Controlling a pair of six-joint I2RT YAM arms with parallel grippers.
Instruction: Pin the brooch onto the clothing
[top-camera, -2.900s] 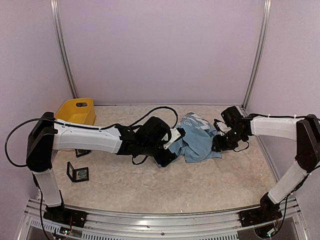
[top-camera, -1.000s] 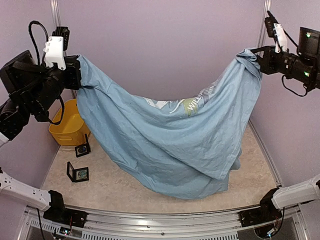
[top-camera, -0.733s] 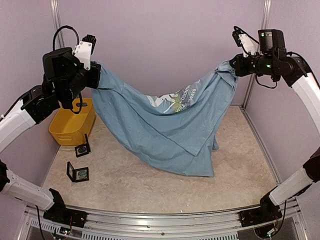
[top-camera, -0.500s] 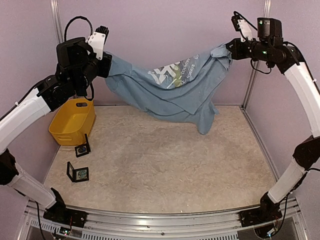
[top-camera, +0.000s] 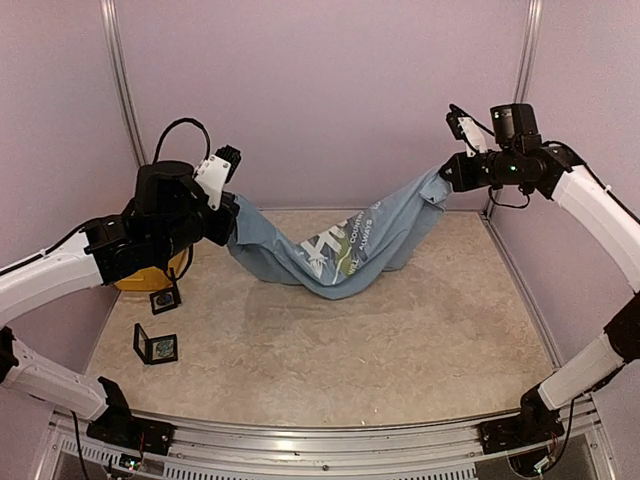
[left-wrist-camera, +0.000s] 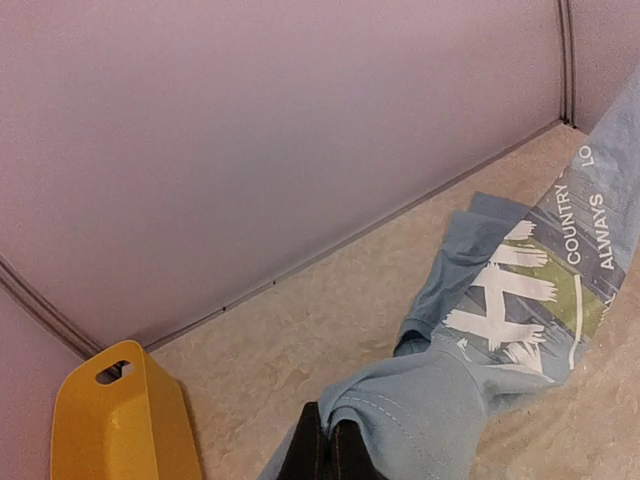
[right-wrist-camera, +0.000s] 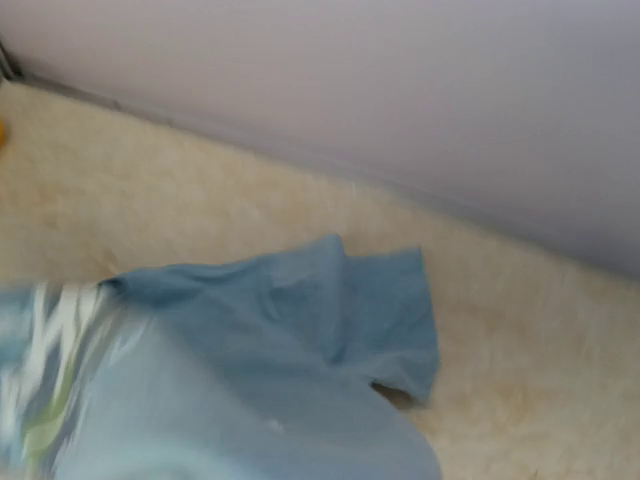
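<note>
The T-shirt (top-camera: 340, 250) is slung between both pincers, its sagging middle resting on the bench (top-camera: 330, 360) toward the far edge, print upward. The left pincer (top-camera: 232, 215) is clenched on one end. The right pincer (top-camera: 446, 177) grips the other, raised near the far right corner.

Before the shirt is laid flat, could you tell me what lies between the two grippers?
Only the T-shirt, held by left gripper and right gripper, sagging toward the table, per top view.
</note>
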